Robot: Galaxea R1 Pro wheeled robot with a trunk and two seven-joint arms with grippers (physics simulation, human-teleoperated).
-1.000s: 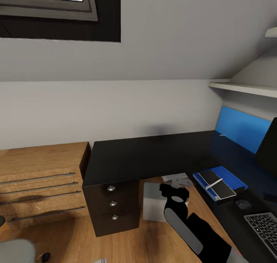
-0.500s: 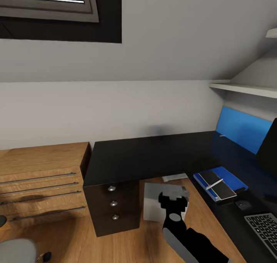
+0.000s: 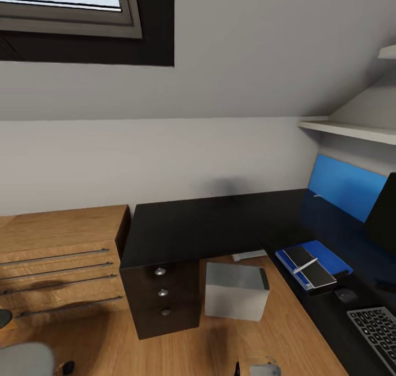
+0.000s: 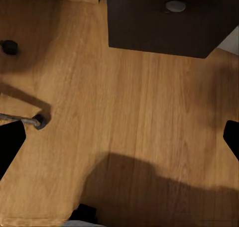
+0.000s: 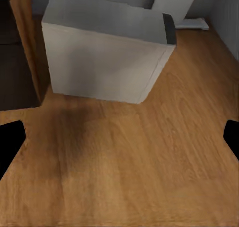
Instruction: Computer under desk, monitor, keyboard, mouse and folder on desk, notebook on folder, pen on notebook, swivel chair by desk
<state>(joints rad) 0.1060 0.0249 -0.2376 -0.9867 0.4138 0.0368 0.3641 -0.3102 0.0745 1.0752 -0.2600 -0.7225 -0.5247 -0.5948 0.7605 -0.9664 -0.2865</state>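
Note:
The black L-shaped desk (image 3: 192, 227) fills the middle and right of the head view. On its right wing lies the blue folder (image 3: 329, 253), bearing the dark notebook (image 3: 312, 266) and the white pen (image 3: 306, 265). Nearer me are the mouse (image 3: 345, 294) and the keyboard (image 3: 378, 325); the monitor (image 3: 385, 216) is cut by the right edge. The grey computer (image 3: 236, 291) (image 5: 107, 57) stands on the floor beside the drawer unit (image 3: 162, 299). My right gripper (image 5: 119, 140) hangs open in front of it. My left gripper (image 4: 119, 142) is open over bare floor. The swivel chair (image 3: 22, 359) shows at bottom left.
A wooden dresser (image 3: 60, 255) with bar handles adjoins the desk's left end. A blue wall panel (image 3: 344, 186) and a white shelf (image 3: 346, 127) sit above the right wing. A chair castor (image 4: 39, 120) and a drawer knob (image 4: 174, 6) lie near the left gripper.
My right arm, which stood in front of the computer, has dropped to the bottom edge of the head view, so the computer now shows whole. The things on the desk have not moved.

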